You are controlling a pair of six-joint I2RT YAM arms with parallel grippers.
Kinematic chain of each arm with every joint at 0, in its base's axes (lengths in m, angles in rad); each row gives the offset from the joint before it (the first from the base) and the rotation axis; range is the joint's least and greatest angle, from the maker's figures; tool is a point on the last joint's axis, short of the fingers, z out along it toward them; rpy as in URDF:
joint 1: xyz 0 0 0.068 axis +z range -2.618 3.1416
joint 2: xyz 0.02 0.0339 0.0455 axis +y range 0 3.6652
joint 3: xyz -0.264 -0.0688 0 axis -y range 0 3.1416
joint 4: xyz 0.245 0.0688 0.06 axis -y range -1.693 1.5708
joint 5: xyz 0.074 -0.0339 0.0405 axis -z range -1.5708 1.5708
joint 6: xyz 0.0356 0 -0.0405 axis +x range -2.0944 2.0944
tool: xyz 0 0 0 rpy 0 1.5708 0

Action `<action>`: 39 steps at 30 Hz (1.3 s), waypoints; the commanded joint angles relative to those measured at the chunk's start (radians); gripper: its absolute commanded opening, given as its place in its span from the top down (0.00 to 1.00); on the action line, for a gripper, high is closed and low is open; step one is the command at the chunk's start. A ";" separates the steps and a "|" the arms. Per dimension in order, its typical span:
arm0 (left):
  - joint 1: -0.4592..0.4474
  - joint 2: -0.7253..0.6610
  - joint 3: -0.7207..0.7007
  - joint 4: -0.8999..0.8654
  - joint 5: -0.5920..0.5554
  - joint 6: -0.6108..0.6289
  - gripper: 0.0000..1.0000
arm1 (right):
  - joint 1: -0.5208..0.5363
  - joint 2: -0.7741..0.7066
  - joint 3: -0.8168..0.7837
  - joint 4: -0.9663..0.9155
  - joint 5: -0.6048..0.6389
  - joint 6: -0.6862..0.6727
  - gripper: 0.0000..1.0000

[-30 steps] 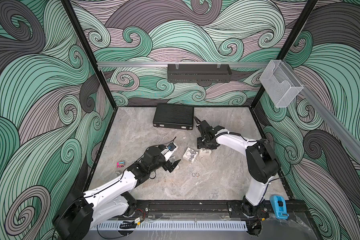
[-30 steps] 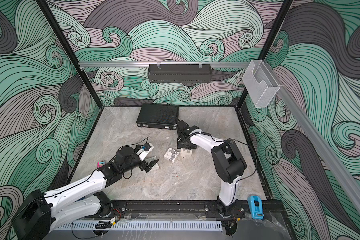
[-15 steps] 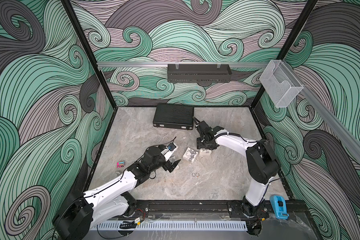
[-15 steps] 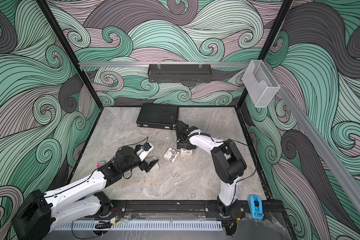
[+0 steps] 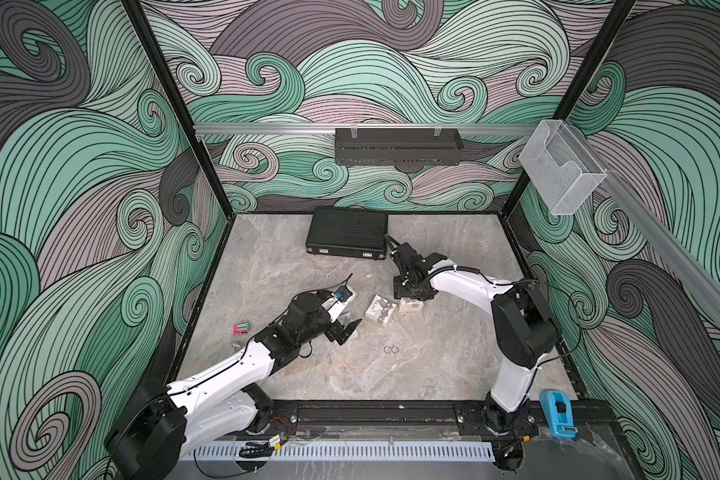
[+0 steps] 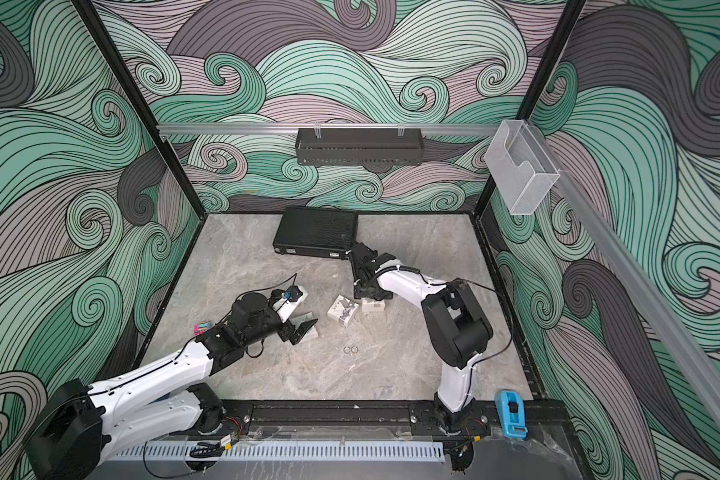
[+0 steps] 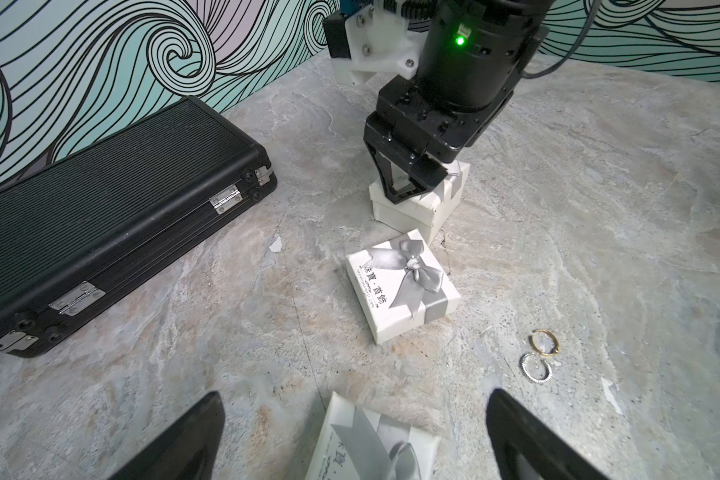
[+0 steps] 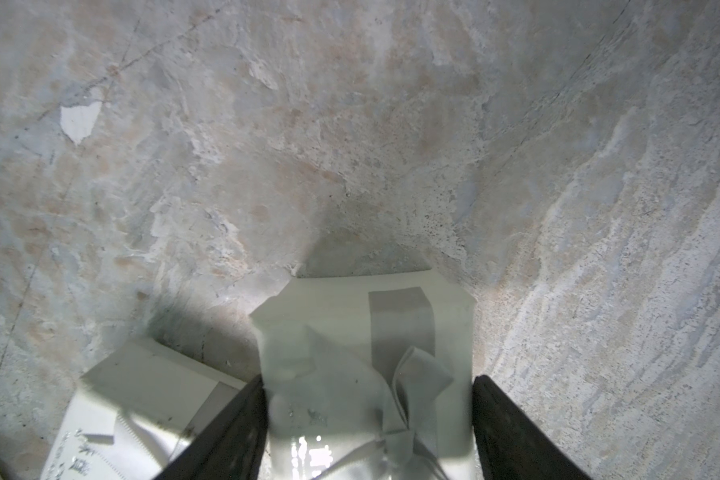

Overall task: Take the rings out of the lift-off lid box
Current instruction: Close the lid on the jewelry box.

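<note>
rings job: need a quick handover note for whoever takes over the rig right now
Left gripper: open, empty, over the near white box.
Right gripper: shut on the sides of the far white box, which sits on the table.
A gold ring and a silver ring lie loose on the table beside the middle white box.
Done: those two rings are out.
Left: all three boxes have lids on, and no other rings are visible.
</note>
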 commanded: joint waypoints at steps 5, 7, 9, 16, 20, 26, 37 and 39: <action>0.003 0.008 0.027 0.013 0.015 -0.001 0.01 | 0.009 -0.020 -0.028 -0.005 0.025 0.027 0.20; 0.003 0.009 0.027 0.012 0.013 -0.001 0.01 | 0.009 -0.020 -0.028 -0.006 0.024 0.024 0.17; 0.003 0.008 0.029 0.011 0.013 -0.002 0.01 | 0.009 -0.024 -0.028 -0.004 0.026 0.020 0.15; 0.003 0.022 0.083 -0.014 -0.016 -0.002 0.01 | 0.007 -0.105 -0.046 0.025 0.022 -0.025 0.02; 0.003 0.127 0.210 -0.079 -0.063 -0.019 0.01 | -0.014 -0.206 -0.113 0.087 -0.022 -0.062 0.01; 0.003 0.371 0.480 -0.242 -0.035 -0.047 0.01 | -0.094 -0.326 -0.235 0.153 -0.095 -0.085 0.01; 0.000 0.694 0.719 -0.245 0.157 -0.002 0.02 | -0.173 -0.367 -0.394 0.241 -0.156 -0.090 0.01; -0.001 0.732 0.753 -0.253 0.160 -0.004 0.02 | -0.175 -0.362 -0.405 0.252 -0.157 -0.091 0.01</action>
